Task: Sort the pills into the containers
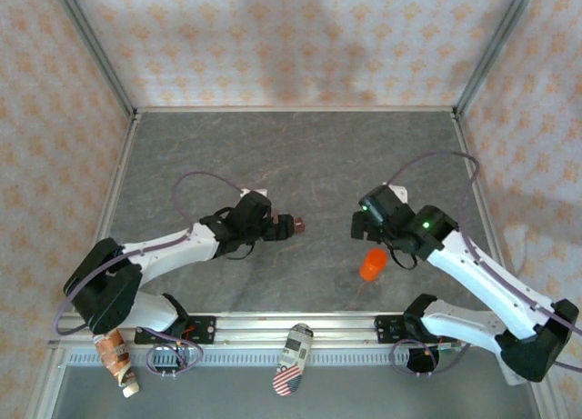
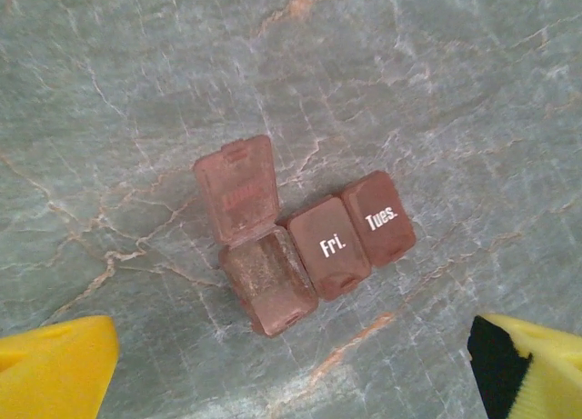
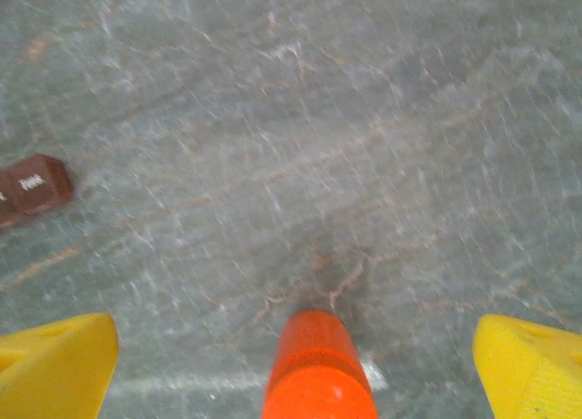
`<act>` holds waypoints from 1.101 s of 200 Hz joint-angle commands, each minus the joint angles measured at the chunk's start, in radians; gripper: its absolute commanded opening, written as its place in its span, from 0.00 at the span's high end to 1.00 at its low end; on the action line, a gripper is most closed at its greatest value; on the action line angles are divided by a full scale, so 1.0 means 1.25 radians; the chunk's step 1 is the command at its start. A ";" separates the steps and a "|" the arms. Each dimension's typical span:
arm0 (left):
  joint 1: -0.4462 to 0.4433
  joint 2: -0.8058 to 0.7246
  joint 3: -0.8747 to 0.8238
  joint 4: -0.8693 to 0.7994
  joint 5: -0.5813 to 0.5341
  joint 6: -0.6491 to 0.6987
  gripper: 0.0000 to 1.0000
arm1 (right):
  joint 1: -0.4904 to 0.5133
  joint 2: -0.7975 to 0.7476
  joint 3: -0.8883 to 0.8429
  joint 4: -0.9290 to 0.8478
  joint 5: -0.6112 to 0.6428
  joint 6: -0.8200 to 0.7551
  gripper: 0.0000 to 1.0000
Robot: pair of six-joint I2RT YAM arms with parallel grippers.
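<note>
Left gripper [image 2: 291,374], jaws spread wide, hangs over the containers [image 2: 314,242], a reddish-brown box mid-table [image 2: 136,92]. One lid [image 2: 238,190] is up; two are shut, lettered "Fri." and "Tues." It is probably light, stiff, slippery plastic, best gripped across its long sides. Right gripper [image 3: 291,369], equally wide, hangs higher than an orange bottle [image 3: 318,374] without touching it.

Orange bottle [image 3: 318,369] cut off by bottom edge in right wrist view. Pill box [image 3: 29,188] clipped at left edge there, label blurred. Top view: box mostly under left claw [image 1: 278,226]. Open compartment [image 2: 271,292] contents unreadable.
</note>
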 commanded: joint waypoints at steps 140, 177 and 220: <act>-0.013 0.203 0.091 0.134 0.057 -0.030 0.00 | -0.004 -0.032 -0.102 -0.021 -0.051 0.064 0.00; -0.012 0.229 0.125 0.128 0.056 -0.019 0.00 | -0.004 -0.030 -0.116 -0.008 -0.057 0.066 0.00; -0.012 0.247 0.167 0.101 0.053 0.005 0.00 | -0.003 -0.022 -0.126 0.003 -0.067 0.063 0.00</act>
